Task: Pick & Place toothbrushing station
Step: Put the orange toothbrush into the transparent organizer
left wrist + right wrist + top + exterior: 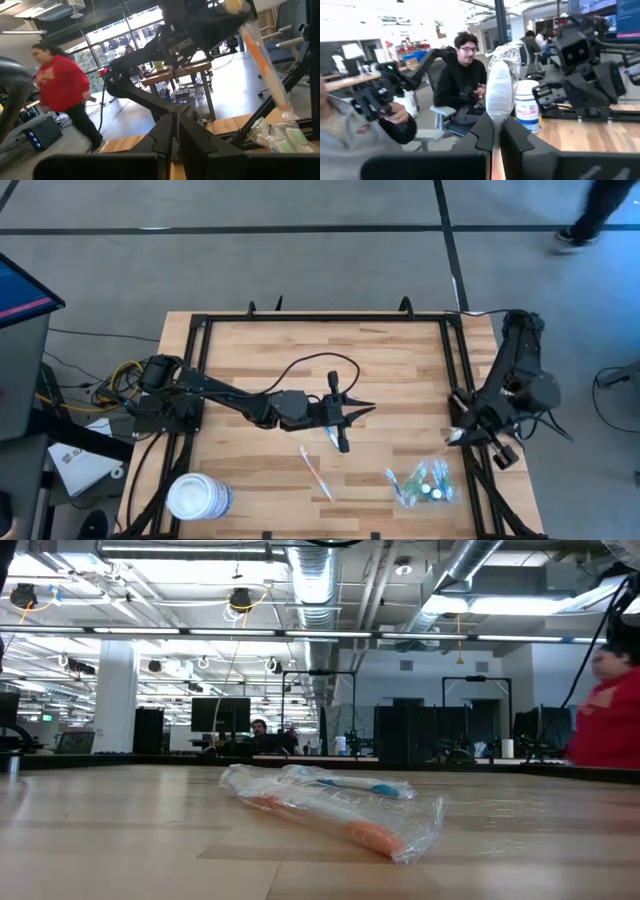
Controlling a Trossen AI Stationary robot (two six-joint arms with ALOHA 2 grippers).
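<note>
The toothbrushing station (420,484), a small see-through plastic holder with green and blue bits, lies on the wood near the table's near right corner and also shows in the left wrist view (280,134). Two clear-wrapped toothbrushes lie mid-table: an orange one (315,470) (365,833) and a blue one (333,435) (360,785). My left gripper (368,410) (175,134) hovers shut above the blue one, pointing toward the table's right. My right gripper (458,437) (495,134) is at the table's right edge, shut on a clear packet (500,85). My right gripper pinches the clear packet's upper part between its two fingers. The fingers lie about level and point toward the table's left. The packet hangs mostly below the fingers, its crinkled top (512,50) free, lifted clear of the table.
A large white round tub (197,497) (527,105) stands at the near left corner. Black frame rails (455,380) border the table. People are beyond the table: one in red (60,85), one seated (465,75). Bare wood lies at the table's far middle (320,345).
</note>
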